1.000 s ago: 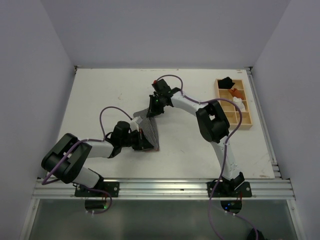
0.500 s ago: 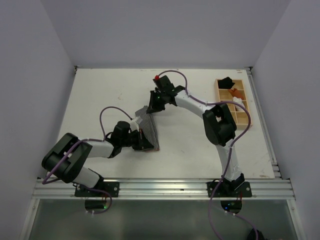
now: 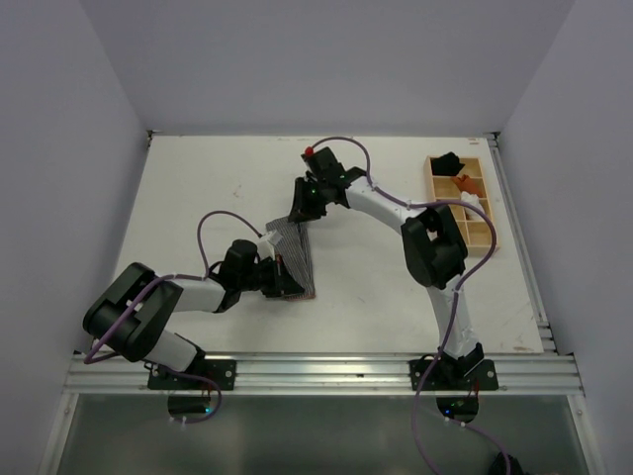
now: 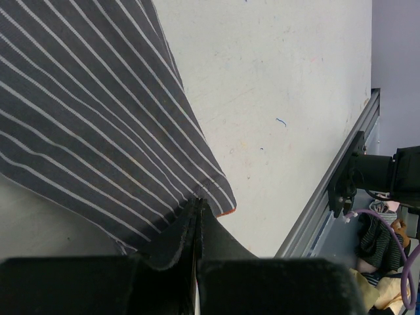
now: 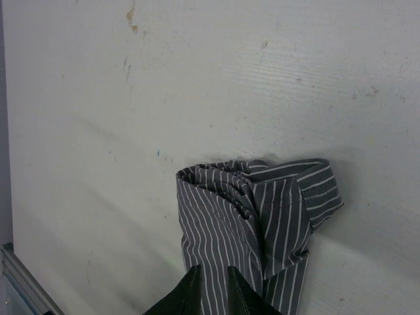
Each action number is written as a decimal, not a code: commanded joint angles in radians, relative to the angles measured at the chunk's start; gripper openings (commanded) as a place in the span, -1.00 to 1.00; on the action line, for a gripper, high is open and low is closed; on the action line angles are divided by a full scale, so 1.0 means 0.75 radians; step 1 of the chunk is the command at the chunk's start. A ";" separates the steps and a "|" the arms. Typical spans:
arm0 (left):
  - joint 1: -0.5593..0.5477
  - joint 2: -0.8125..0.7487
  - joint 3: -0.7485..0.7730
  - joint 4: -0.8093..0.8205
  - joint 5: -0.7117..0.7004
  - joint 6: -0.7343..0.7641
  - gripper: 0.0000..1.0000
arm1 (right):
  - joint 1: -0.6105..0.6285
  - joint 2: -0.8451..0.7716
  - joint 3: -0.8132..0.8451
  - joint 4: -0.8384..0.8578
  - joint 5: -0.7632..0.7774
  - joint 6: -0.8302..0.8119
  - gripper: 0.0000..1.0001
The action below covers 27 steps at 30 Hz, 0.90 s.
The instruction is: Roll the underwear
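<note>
The underwear (image 3: pixel 290 255), grey with fine white stripes, lies on the white table between the two arms. Its far end is bunched into folds (image 5: pixel 256 210). My left gripper (image 3: pixel 284 281) is shut on the near hem, and the dark fingers pinch the striped edge (image 4: pixel 197 205) where the cloth (image 4: pixel 85 111) fans out. My right gripper (image 3: pixel 302 206) hovers over the far end. Its fingertips (image 5: pixel 213 270) stand slightly apart, and the striped cloth shows in the gap below, not pinched.
A wooden compartment tray (image 3: pixel 482 223) at the right holds small black, orange and white bundles. A metal rail (image 3: pixel 316 371) runs along the near table edge, also seen in the left wrist view (image 4: pixel 328 203). Purple cables loop over both arms.
The right gripper's jaws have parted and let go of the far end of the underwear, and it has drawn back slightly toward the far side. The left gripper has not moved.
</note>
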 commanded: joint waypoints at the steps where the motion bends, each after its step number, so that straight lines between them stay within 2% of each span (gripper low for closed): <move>1: 0.006 0.016 -0.005 -0.015 -0.045 0.019 -1.00 | -0.003 0.034 0.092 -0.023 0.027 -0.041 -0.47; 6: 0.006 0.016 -0.005 -0.017 -0.047 0.019 -1.00 | -0.003 0.104 0.170 -0.099 0.037 -0.061 -0.36; 14: 0.006 0.023 -0.005 -0.011 -0.045 0.017 -1.00 | -0.003 0.116 0.192 -0.128 0.102 -0.106 -0.30; 27: 0.006 0.029 -0.001 -0.013 -0.043 0.014 -1.00 | -0.005 0.173 0.268 -0.165 0.092 -0.137 -0.28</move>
